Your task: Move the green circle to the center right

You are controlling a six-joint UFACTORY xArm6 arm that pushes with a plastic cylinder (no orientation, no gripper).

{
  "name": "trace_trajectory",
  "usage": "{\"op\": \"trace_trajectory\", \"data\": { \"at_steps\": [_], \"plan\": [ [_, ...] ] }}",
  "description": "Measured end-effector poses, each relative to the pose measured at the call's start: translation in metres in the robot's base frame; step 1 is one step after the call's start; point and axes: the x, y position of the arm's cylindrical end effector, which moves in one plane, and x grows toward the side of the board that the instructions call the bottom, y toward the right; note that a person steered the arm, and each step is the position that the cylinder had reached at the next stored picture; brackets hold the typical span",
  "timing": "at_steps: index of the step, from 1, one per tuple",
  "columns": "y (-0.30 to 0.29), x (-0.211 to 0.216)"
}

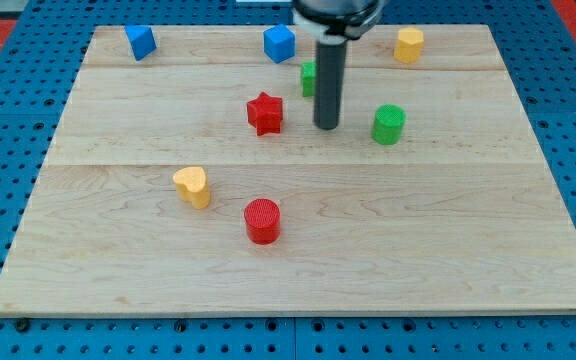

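The green circle block (389,124) stands right of the board's middle, in the upper half. My tip (326,127) rests on the board just to its left, with a gap between them. A second green block (309,78) is partly hidden behind the rod, above the tip. The red star (265,113) lies to the tip's left.
A blue cube (280,43) and a blue block (141,41) sit near the view's top edge, with a yellow block (409,44) at the top right. A yellow heart (194,186) and a red circle (262,220) lie lower left of centre. The wooden board (468,250) lies on a blue pegboard.
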Motion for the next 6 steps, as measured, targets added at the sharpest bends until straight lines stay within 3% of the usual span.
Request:
{"op": "trace_trajectory", "data": {
  "at_steps": [1, 2, 3, 6],
  "plan": [
    [0.056, 0.029],
    [0.057, 0.03],
    [0.102, 0.041],
    [0.053, 0.076]
  ]
}}
